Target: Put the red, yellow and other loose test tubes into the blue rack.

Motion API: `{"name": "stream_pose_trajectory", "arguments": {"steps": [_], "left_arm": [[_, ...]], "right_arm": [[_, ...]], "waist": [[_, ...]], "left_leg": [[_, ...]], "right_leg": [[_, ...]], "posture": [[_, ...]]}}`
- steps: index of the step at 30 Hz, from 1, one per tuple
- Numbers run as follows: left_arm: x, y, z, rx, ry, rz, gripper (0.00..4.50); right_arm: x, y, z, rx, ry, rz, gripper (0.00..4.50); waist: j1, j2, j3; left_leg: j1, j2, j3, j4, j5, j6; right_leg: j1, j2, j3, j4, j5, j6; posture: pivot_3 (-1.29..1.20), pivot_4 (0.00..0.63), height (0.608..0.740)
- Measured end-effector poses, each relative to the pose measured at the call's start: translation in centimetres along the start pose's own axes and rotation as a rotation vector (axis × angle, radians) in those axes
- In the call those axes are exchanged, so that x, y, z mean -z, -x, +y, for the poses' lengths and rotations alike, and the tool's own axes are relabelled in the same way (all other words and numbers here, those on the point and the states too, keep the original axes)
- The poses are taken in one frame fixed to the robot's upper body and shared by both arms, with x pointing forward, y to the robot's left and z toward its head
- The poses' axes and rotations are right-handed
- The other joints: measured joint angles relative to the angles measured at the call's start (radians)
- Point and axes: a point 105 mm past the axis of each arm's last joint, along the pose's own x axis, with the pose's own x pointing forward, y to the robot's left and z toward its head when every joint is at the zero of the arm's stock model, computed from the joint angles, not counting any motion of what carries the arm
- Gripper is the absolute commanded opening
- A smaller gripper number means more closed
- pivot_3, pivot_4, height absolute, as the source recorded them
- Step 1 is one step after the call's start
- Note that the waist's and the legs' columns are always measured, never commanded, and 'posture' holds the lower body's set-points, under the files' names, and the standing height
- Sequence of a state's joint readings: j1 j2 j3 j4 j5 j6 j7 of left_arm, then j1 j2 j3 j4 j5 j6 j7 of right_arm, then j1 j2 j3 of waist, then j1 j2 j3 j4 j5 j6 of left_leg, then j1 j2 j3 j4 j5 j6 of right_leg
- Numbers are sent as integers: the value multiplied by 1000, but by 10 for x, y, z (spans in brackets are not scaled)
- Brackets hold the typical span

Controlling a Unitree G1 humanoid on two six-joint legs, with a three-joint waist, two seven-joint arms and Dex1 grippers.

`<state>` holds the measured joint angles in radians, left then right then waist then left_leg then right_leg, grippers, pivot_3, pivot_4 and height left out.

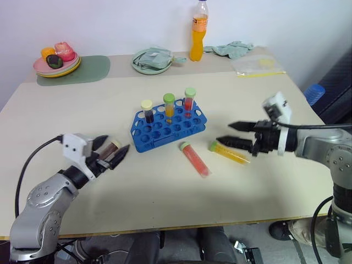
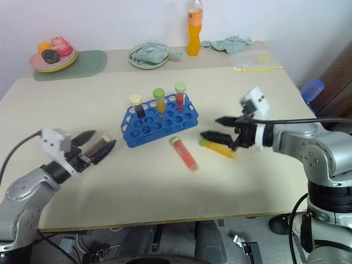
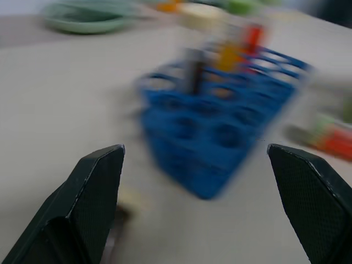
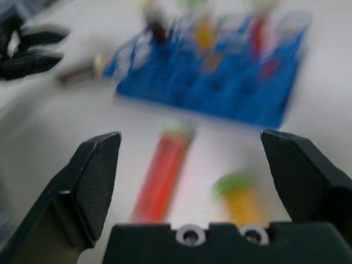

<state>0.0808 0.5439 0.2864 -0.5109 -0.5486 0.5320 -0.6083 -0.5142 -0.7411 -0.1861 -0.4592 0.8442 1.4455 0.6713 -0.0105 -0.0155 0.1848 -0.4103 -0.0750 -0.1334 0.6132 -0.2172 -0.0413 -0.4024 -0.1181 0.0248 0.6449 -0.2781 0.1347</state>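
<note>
**Both tools open over the surface, three tubes still loose**

The left tool [image 1: 113,154] hovers just above the pale beige surface [image 1: 165,192] with its two black fingers spread wide and nothing clamped between them. A dark brown test tube with a cream cap [image 1: 113,147] lies on the surface right at its fingertips, seen between the two fingers from the head views; whether a finger touches it cannot be told. Ahead of this tool and to its right stands the blue plastic rack with round holes [image 1: 168,129].

The rack holds three upright tubes in its far row: a dark tube with a pale yellow cap [image 1: 147,110], an orange tube with a green cap [image 1: 169,106] and a red tube with a light green cap [image 1: 189,100].

The right tool [image 1: 234,133] is also fully open and empty, pointing towards the rack. A yellow test tube with a green cap [image 1: 229,152] lies on the surface just below its lower finger. A red test tube with a green cap [image 1: 194,159] lies further to that tool's left, between the yellow tube and the rack's near edge, apart from both.
</note>
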Motion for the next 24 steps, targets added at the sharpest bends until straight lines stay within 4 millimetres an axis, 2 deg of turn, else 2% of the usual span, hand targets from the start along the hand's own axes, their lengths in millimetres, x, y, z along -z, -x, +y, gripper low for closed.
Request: {"name": "stream_pose_trajectory", "arguments": {"steps": [2, 4, 8, 11, 15, 20, 24], "left_arm": [[1, -5, -14, 118, -18, 25, 4295], [6, -7, -25, 202, -28, 50, 4295], [21, -5, -35, 304, -63, 126, 4295], [33, 0, -45, 373, -75, 168, 4295], [44, 10, -57, 415, -77, 182, 4295], [45, 17, -70, 442, -78, 160, 4295], [48, 20, -74, 438, -85, 166, 4295]], "right_arm": [[9, -15, 16, -50, -36, 71, 4500], [13, -26, 20, -51, -49, 116, 4500], [14, -44, 14, 12, -81, 171, 4500], [3, -54, 10, 45, -87, 209, 4500], [1, -65, 7, 90, -104, 278, 4500], [14, -82, 5, 118, -170, 362, 4500], [17, -94, 7, 128, -213, 395, 4500]], "waist": [[-2, 1, 0], [-1, 1, 0], [-2, 1, 0], [-4, 1, 0], [-4, 1, 0], [-3, 1, 0], [-6, 1, 0]], "left_leg": [[0, 0, 0, 0, 0, 0], [0, 0, 0, 0, 0, 0], [-1, 0, 0, 0, 0, 0], [-1, 0, -1, -1, 0, 0], [-1, 0, -1, -2, 0, 0], [-1, 0, -2, -1, 0, 0], [-1, 0, -2, -2, 0, 0]], "right_leg": [[0, 0, 0, 0, 0, 0], [-1, 0, 0, 0, 0, -1], [-1, 0, 1, 0, 0, -1], [-2, -1, 1, 0, 0, -1], [-2, 0, 1, 0, 0, -1], [-2, -1, 1, 0, 0, -1], [-3, 0, 1, 0, 0, 0]], "posture": [[0, 150, 740], [0, 150, 740], [0, 150, 740], [0, 150, 740], [0, 150, 740], [0, 150, 740], [0, 150, 740]]}}
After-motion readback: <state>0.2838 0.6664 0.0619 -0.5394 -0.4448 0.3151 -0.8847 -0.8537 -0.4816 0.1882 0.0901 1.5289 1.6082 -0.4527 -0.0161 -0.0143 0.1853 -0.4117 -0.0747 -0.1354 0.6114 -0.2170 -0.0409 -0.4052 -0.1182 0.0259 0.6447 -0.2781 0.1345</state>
